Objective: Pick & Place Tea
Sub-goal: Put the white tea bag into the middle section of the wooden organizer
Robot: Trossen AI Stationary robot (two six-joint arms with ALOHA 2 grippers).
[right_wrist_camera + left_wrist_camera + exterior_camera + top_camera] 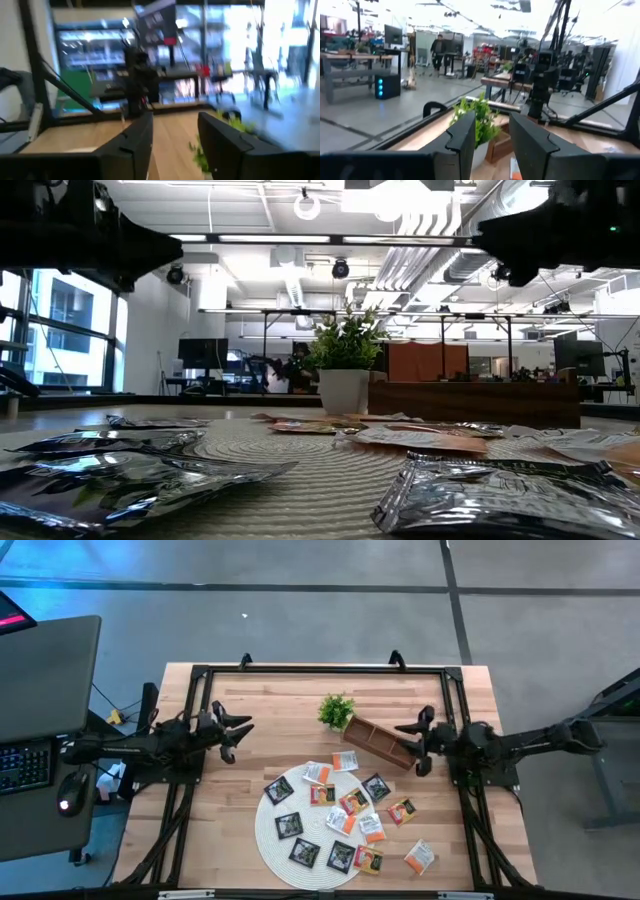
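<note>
Several tea sachets lie flat on and around a round white woven mat (pixel 270 830). Some are black (pixel 289 825) and others white and orange (pixel 345 760); a few lie off the mat on the wood (pixel 419 856). In the low view they fill the foreground (pixel 500 490). My left gripper (pixel 240 737) (pixel 492 137) hovers open at the table's left side, above the wood, with nothing between its fingers. My right gripper (pixel 415 740) (pixel 175 140) hovers open at the right side, beside the near end of the wooden tray, also with nothing between its fingers.
A long brown wooden tray (pixel 378 743) lies slantwise behind the mat, next to a small green potted plant (pixel 337 711) (pixel 345 370). A black frame (pixel 320 670) runs round the table's edges. Bare wood lies between the left gripper and the mat.
</note>
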